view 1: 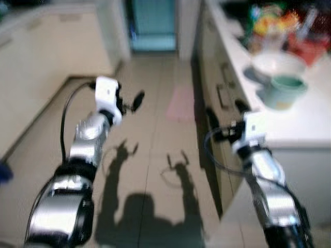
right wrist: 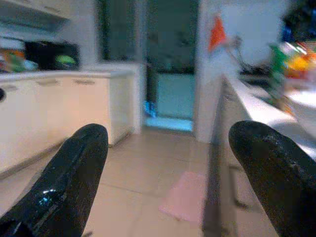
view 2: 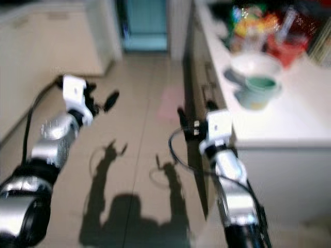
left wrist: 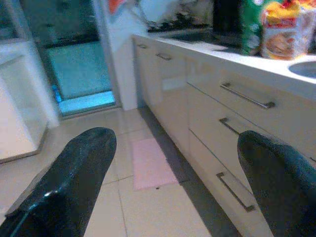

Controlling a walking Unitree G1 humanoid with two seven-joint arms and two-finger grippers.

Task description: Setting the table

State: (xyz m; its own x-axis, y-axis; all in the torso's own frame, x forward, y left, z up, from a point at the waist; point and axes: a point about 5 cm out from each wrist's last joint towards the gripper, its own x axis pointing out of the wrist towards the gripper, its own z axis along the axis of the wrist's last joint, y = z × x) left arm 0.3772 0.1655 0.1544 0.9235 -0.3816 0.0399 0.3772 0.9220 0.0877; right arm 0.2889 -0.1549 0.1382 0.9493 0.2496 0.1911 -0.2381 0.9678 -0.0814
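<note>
Left eye view: bowls (view 1: 282,77) crowd counter (view 1: 315,121) beside drawers (left wrist: 232,128).

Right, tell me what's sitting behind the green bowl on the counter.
Directly behind the green bowl stands a larger white bowl, and beyond it blurred colourful packets. What lies inside the white bowl is hidden by its rim and the blur.

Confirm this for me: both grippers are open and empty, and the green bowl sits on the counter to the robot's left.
Wrong side. The green bowl sits on the counter to the robot's right, as the left eye view shows. The rest holds: the left gripper and the right gripper are both open and empty.
</note>
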